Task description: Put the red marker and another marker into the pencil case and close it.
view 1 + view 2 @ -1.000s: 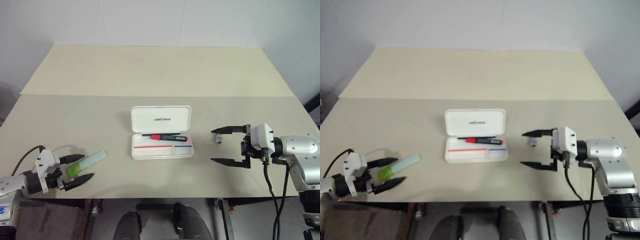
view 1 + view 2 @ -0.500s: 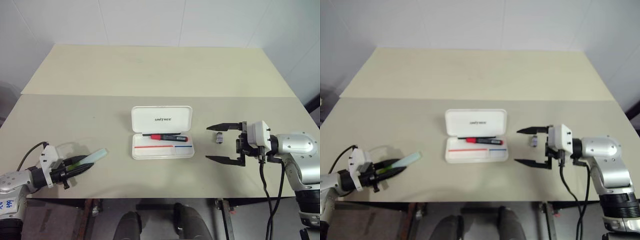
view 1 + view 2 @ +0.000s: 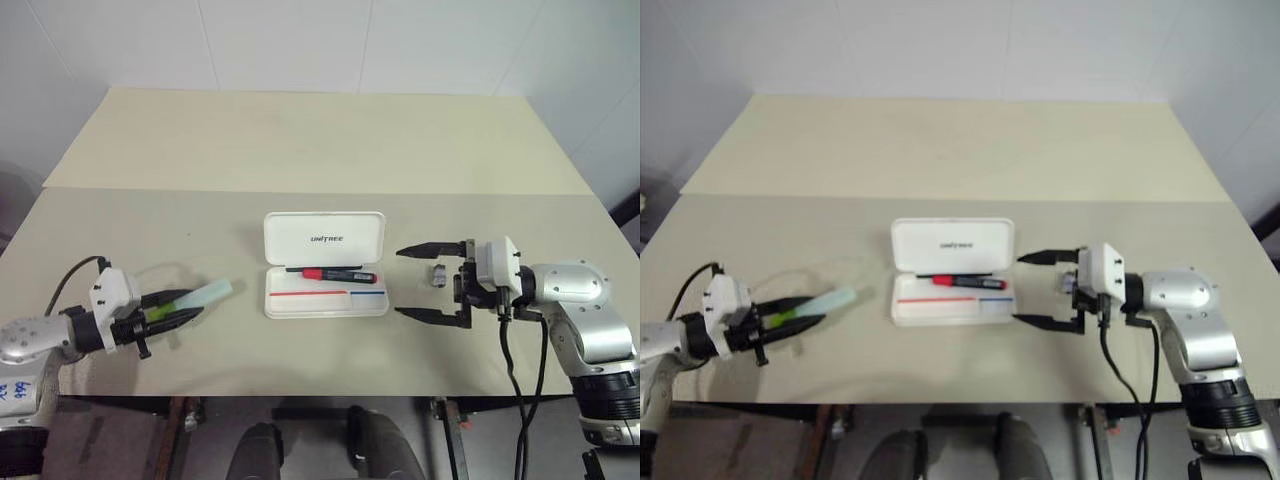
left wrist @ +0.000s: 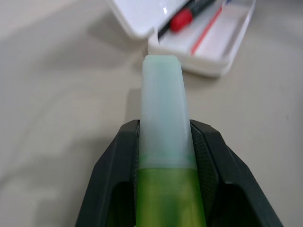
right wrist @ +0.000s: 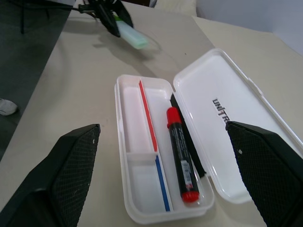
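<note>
The white pencil case (image 3: 300, 305) lies open in the middle of the table, its "UNITREE" lid (image 5: 236, 118) folded back flat. The red marker (image 3: 330, 273) lies inside the tray. At the left, my left gripper (image 3: 195, 308) is shut on the pale green marker (image 3: 208, 294), holding it just above the table with its pale end pointing toward the case. In the left wrist view the green marker (image 4: 163, 142) sits clamped between both black fingers (image 4: 118, 165). My right gripper (image 3: 400, 282) stands open just right of the case, fingers pointing at it, holding nothing.
A small grey object (image 3: 437, 275) lies on the table between the right gripper's fingers, near its palm. The beige table (image 3: 320, 150) stretches far behind the case. The table's front edge runs just below both grippers.
My left gripper shut on the green marker, lifted it off the table and carried it right, toward the case. My right gripper, still open, moved left to the case's right side.
</note>
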